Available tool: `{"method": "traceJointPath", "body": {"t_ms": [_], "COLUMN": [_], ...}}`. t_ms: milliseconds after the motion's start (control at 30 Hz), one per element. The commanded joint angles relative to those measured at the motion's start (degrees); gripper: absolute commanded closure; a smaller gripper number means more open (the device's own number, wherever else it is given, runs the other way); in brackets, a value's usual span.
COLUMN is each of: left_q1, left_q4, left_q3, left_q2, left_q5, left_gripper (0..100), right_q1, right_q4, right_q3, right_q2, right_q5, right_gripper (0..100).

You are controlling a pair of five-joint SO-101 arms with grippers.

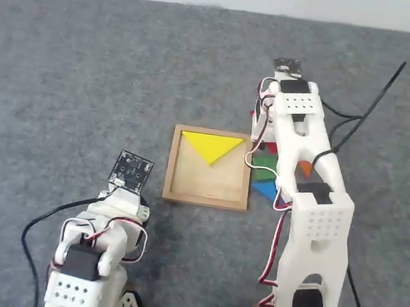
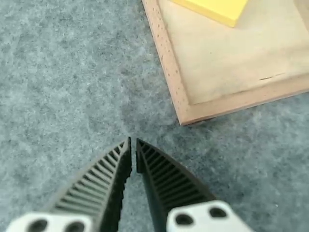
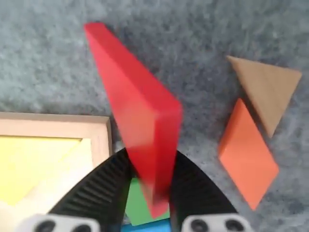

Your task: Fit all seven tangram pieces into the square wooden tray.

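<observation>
I am looking at the square wooden tray [image 1: 172,164] lying about the middle of the grey surface [image 1: 88,73]. The yellow triangle [image 1: 211,147] is sitting inside it, its long side running along the tray's far edge and its point aiming toward the tray's middle.

The right arm is stretching along the tray's right edge to a spot just outside its far right corner. The right gripper [image 3: 149,159] is clenching the red triangle [image 3: 135,111] between its ribbed fingers. The piece is standing on its thin edge and leaning a little, rising well past the fingertips. I cannot tell whether its lower corner is touching the surface.

The other loose pieces are lying flat on the surface off the tray's right edge. The brown triangle [image 3: 268,84] and the orange parallelogram [image 3: 247,154] are sitting just beside each other, a narrow gap between them. A green piece [image 3: 137,205] and a blue piece [image 3: 145,226] are showing side by side under the right gripper, close to the tray's right edge and partly hidden by the arm.

The left gripper [image 2: 133,142] is hanging over bare surface just outside the tray's near left corner. It is clenched on nothing, its fingertips almost meeting.
</observation>
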Motion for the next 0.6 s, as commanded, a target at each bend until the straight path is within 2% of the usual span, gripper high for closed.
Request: {"method": "traceJointPath", "body": {"t_ms": [0,167,400,567], "left_q1": [-0.35,-0.35,-0.35,-0.35], "left_q4": [0.18,0.18,0.18,0.18], "left_q3": [-0.57,-0.57,-0.57,-0.57], "left_q2": [-1.05,-1.05,-1.05,-1.05], "left_q5": [-0.18,-0.18,-0.18,-0.18], "left_gripper": [98,98,98,98], "right_q1": [0.22,-1.19,-2.68,-2.42], "right_q4": [0.66,1.45,1.19,0.75], "right_q3": [-3.43,-4.31,-4.4,-4.4], "right_q2": [-0.66,-0.66,-0.57,-0.57], "right_q5": [1.23,5.45,11.34,11.52], "right_gripper": [93.2,91.3,76.8,78.9]}}
